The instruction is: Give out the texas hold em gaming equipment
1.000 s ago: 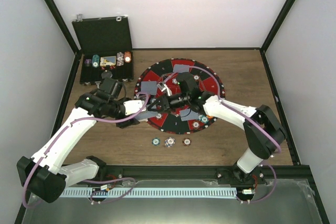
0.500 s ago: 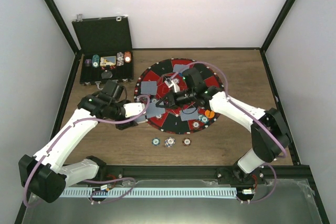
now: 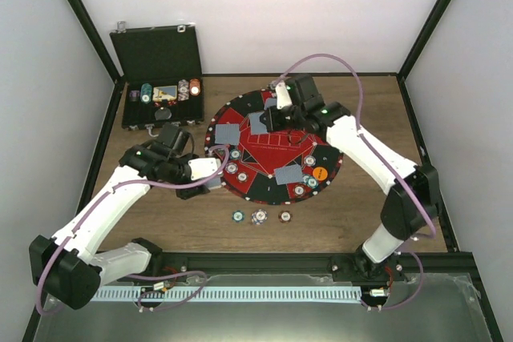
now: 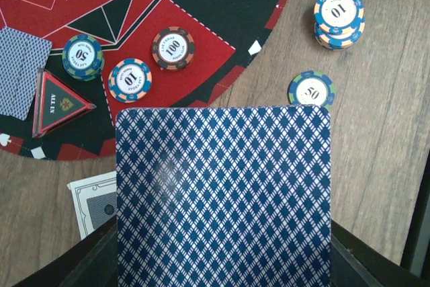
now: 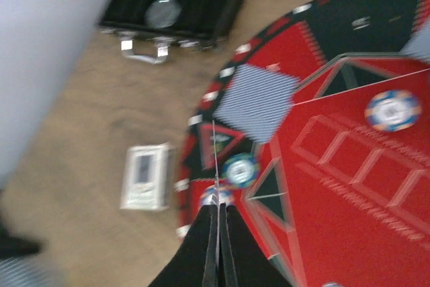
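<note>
Right jaws withdrew; they and left jaws pinch cards (image 4: pixel 222 193); case (image 3: pixel 156 50) seemingly holds chips (image 3: pixel 146 93).

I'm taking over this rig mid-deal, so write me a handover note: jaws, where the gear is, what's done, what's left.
Left gripper: jaws shut on blue-backed cards, at the mat's near-left edge.
Right gripper: jaws shut on a single card over the mat's far side.
Done: left card and near-right card lie face down on the mat, chips beside each, orange disc near right. Chips lie on the table in front of the mat.
Left: set the held card down, probably deal on; more chips sit in the case.
</note>
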